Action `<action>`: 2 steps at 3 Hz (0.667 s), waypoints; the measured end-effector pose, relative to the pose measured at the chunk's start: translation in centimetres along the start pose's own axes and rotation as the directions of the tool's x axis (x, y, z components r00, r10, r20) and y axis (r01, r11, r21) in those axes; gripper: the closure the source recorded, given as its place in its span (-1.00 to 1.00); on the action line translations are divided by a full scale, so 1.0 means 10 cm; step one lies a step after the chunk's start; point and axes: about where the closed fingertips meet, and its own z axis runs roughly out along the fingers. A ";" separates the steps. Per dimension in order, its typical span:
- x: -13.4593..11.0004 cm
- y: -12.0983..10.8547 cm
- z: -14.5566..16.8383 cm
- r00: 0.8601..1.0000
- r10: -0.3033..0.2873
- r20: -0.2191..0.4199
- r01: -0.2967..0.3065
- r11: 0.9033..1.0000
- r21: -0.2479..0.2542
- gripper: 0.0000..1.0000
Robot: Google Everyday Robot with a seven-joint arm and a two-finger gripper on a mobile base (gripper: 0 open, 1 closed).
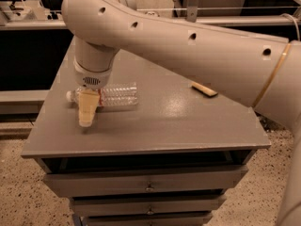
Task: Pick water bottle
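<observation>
Hand (87,117) low over the capped end of the water bottle (120,95)

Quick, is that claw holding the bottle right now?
Claw: cannot be told; it hangs low at the cap end of the water bottle, over the table.

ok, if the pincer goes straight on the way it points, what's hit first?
The pincer points down, by the bottle's neck end. Probably the table first, just in front of the bottle. Depth is unclear, so it may clip the bottle.
</observation>
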 end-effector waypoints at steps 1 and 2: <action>0.05 -0.05 0.03 0.999 0.029 -0.020 -0.029 1.000 -0.001 -0.21; 0.01 -0.10 -0.05 0.999 0.042 -0.007 -0.042 0.999 0.007 0.25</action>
